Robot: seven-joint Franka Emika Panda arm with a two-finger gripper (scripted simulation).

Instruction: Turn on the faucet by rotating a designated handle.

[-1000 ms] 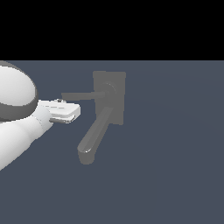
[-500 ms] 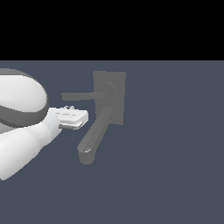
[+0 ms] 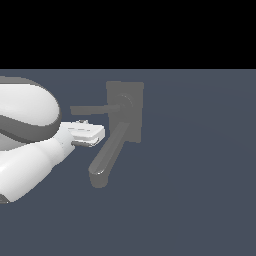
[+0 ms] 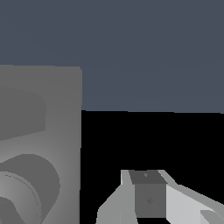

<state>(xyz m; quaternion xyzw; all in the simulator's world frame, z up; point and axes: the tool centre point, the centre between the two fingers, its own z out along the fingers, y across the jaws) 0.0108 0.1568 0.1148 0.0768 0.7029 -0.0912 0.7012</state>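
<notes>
The gripper (image 3: pixel 92 135) hovers just below the handle (image 3: pixel 92 109), that thin flat bar running from its round hub (image 3: pixel 125 104) toward the exterior view's left, and beside the thick spout (image 3: pixel 110 155) that slants down from the faucet (image 3: pixel 134 112) back plate. Nothing is in its grasp; how far the fingers are spread I cannot tell, since the exterior view shows only a pale block and the wrist view catches both fingers only at its bottom edge. The job now, by my reading, is to meet the bar near its free end, well away from the hub, and push around the pivot. Keep off the spout: it is the wrong target and sits close.
</notes>
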